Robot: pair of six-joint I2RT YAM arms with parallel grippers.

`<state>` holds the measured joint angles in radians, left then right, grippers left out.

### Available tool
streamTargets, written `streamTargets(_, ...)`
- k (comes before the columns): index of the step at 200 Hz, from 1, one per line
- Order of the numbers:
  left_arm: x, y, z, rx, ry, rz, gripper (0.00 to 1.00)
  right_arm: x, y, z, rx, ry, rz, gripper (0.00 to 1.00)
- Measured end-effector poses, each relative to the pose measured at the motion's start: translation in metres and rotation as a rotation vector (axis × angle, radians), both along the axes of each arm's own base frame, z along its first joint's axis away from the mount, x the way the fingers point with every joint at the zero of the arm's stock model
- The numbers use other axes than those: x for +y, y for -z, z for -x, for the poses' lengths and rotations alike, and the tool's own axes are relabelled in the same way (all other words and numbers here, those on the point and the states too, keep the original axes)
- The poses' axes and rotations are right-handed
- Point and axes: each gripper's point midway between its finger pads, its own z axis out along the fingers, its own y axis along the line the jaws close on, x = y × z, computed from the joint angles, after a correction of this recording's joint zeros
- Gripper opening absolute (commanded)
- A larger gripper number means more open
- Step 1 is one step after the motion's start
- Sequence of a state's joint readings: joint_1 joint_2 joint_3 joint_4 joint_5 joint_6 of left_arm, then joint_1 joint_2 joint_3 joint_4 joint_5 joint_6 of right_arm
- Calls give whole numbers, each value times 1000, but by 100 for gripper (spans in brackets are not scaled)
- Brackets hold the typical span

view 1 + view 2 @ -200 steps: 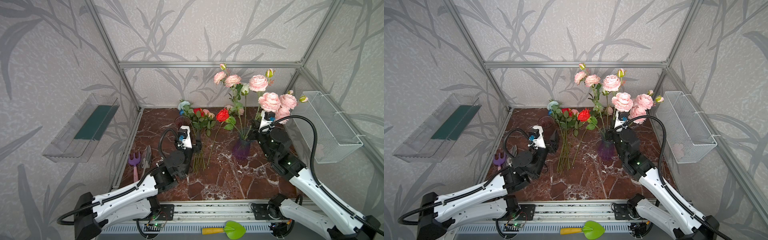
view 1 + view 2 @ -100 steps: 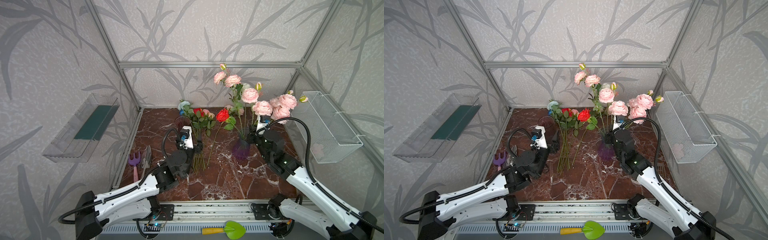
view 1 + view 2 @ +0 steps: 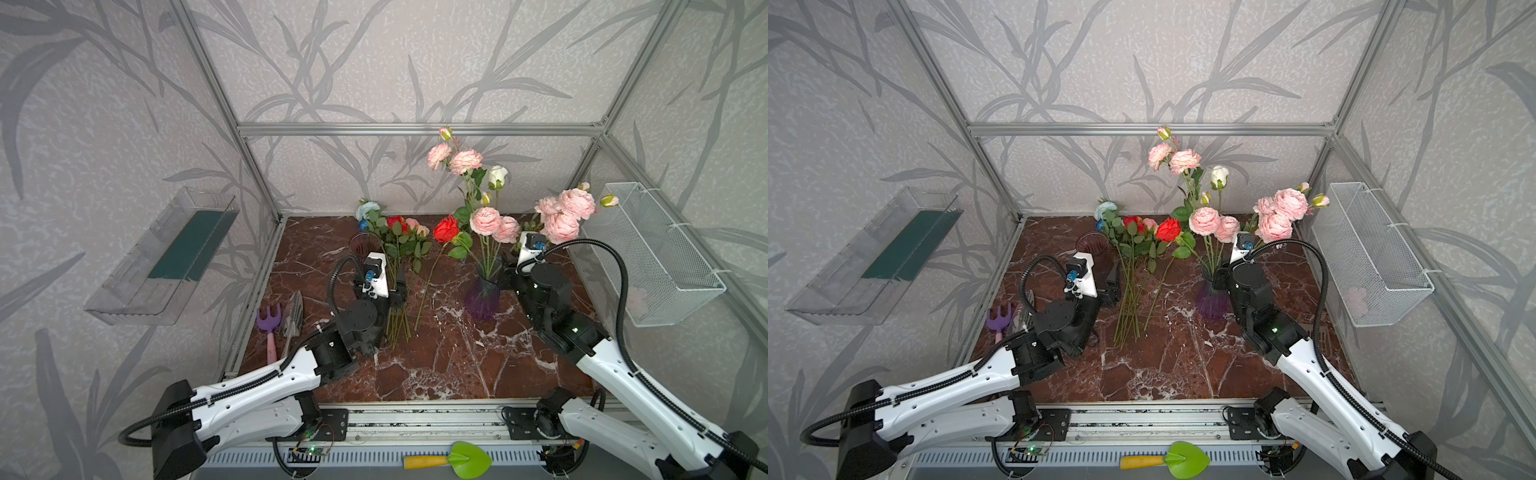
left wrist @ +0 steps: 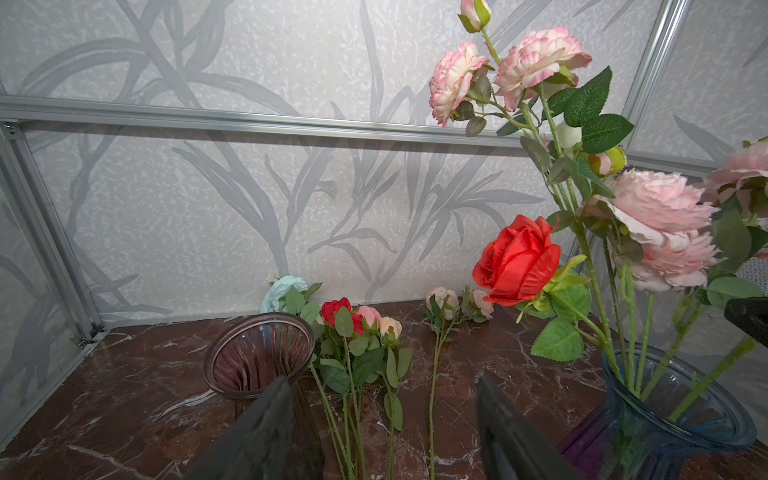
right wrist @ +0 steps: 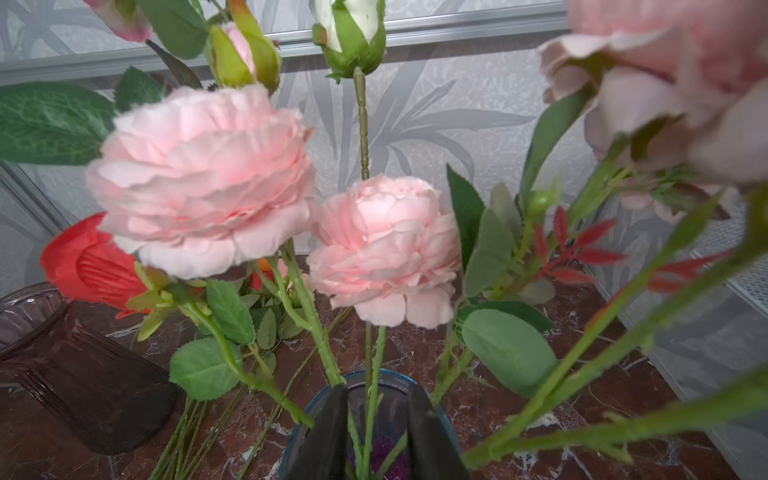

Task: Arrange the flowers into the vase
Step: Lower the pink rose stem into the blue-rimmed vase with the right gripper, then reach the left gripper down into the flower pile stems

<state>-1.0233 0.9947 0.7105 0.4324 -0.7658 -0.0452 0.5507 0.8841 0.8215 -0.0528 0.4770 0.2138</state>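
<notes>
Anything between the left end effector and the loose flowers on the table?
Nothing visible. The open left end effector hovers over the stems of the loose flowers; the empty dark vase stands to one side.

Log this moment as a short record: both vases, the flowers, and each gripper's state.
blue-purple vase: upright, holds pink blooms, red rose, white rose
plum vase: upright, empty
loose flowers: lying on marble table between the vases
left gripper: open, over the loose stems, holding nothing
right gripper: open at the blue-purple vase's mouth, jaws apart around stems
</notes>
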Motion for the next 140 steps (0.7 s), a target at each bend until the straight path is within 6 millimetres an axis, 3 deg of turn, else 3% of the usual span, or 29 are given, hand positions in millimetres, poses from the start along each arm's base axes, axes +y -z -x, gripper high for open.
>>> streamTargets(64, -10, 19, -6, 35, -1, -55, 72, -5, -31, 27, -75, -62, -57, 34)
streamTargets(140, -27, 47, -29, 175, 29, -112, 72, 17, -43, 44, -51, -234, -70, 34)
